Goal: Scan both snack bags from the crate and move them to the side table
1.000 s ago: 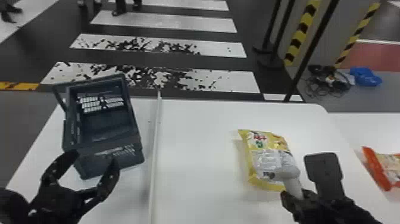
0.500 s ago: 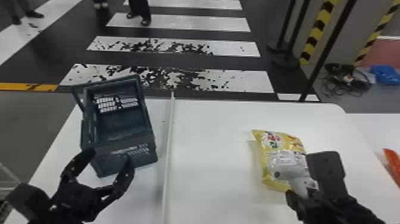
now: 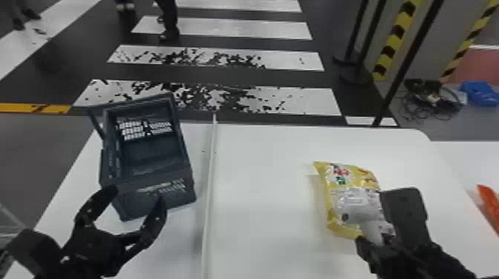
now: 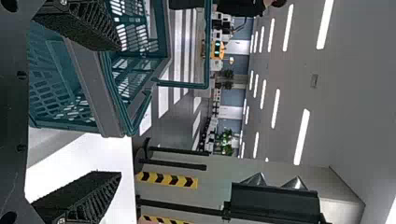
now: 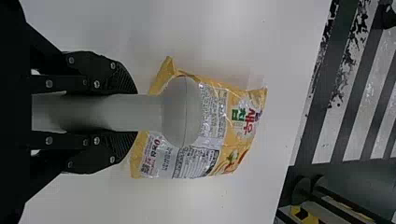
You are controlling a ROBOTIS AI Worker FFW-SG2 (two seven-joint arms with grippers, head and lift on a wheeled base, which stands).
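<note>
One scanner (image 5: pixel 182 112) was clamped between the closed fingers of the right hand (image 5: pixel 135 112). Just beyond that hand, a yellow snack bag (image 3: pixel 336 176) lay on the worktop (image 3: pixel 260 185), beneath the scanner's head. The scanner had shifted slightly left across the bag; code reading was probably under way, with transfer to follow. The empty left hand (image 3: pixel 136 196) was wide open, the crate (image 3: pixel 148 200) just beyond. An orange packet (image 3: pixel 491 204) lay right of the right hand.

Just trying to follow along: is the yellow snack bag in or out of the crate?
Out: the yellow snack bag lies on the white table, to the right of the crate.
</note>
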